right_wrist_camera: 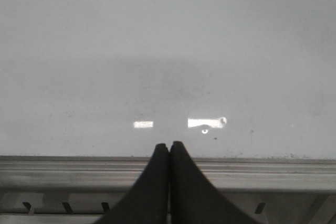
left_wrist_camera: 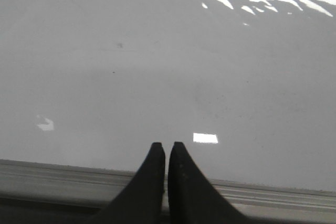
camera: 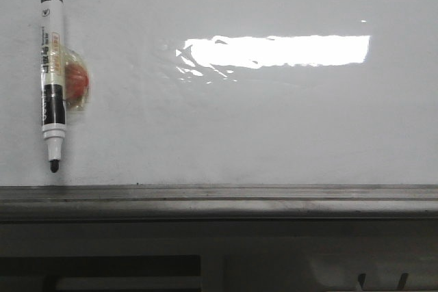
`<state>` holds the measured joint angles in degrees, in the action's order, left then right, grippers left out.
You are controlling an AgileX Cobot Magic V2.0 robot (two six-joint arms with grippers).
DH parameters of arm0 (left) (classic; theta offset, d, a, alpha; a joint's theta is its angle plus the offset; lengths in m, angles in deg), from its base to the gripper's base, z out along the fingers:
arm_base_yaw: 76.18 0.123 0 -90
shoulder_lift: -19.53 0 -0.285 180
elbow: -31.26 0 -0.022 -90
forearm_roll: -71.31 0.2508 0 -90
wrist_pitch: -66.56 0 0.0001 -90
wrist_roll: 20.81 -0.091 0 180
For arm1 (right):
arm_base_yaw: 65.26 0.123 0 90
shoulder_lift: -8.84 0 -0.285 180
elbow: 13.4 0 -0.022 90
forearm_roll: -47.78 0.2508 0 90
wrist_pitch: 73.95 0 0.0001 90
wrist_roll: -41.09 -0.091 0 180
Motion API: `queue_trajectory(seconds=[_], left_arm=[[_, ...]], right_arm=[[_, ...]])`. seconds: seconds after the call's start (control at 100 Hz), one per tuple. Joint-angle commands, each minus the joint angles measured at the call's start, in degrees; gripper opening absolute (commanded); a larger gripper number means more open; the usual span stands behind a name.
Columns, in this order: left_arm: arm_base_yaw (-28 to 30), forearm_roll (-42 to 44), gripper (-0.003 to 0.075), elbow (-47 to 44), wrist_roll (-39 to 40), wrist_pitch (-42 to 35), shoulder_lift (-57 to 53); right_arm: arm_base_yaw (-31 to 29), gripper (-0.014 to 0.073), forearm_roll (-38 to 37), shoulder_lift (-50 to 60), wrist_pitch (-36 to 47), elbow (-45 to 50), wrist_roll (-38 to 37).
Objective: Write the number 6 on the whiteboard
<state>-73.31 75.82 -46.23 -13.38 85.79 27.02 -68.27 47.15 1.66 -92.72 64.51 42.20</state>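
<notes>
The whiteboard (camera: 274, 128) fills the front view, glossy white with a bright rectangular reflection; no number 6 shows on it. A black-and-white marker pen (camera: 53, 73) lies on the board at the left, tip toward the near rail, with an orange lump taped beside it. Neither gripper appears in the front view. In the left wrist view my left gripper (left_wrist_camera: 166, 145) is shut and empty over the whiteboard (left_wrist_camera: 157, 66) near its edge rail. In the right wrist view my right gripper (right_wrist_camera: 169, 144) is shut and empty, also at the edge of the whiteboard (right_wrist_camera: 168, 51).
A grey metal edge rail (camera: 219, 196) runs along the board's near side, with a dark grey panel (camera: 219, 258) below it. The rail (left_wrist_camera: 63, 174) shows under the left fingers and the rail (right_wrist_camera: 262, 171) under the right ones.
</notes>
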Motion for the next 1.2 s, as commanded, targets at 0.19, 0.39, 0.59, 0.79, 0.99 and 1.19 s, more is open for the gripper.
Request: queue_trajectory(seconds=[0.19,0.39,0.59,0.79,0.99,1.19], left_arm=[[0.09,1.63,-0.0021,-0.31,0.56,-3.85,-1.56],[0.09,2.08,-0.0021,-0.31,0.56,-3.93,-1.56],[0.09,2.08,-0.0021,-0.31,0.56,-6.95,-1.56],[0.09,1.98,-0.0021,-0.31,0.56,-14.4,-1.56],[0.09,1.98,-0.0021,-0.31,0.56,-19.72,-1.56],[0.09,1.98,-0.0021,-0.31,0.56,-19.72,-1.56]], right_arm=[[-0.36,-0.0063,-1.46,1.16,1.48,0.76,0.2],[-0.36,-0.0063,-2.9,1.16,7.1,0.76,0.2],[-0.36,-0.0063,-2.47,1.16,14.85,0.76,0.2],[-0.36,-0.0063,-2.47,1.16,18.34,0.76,0.2],[-0.36,-0.0063,-0.78,1.16,34.62,0.76,0.2],[-0.36,-0.0063,-0.09,1.16,42.01,0.76,0.12]])
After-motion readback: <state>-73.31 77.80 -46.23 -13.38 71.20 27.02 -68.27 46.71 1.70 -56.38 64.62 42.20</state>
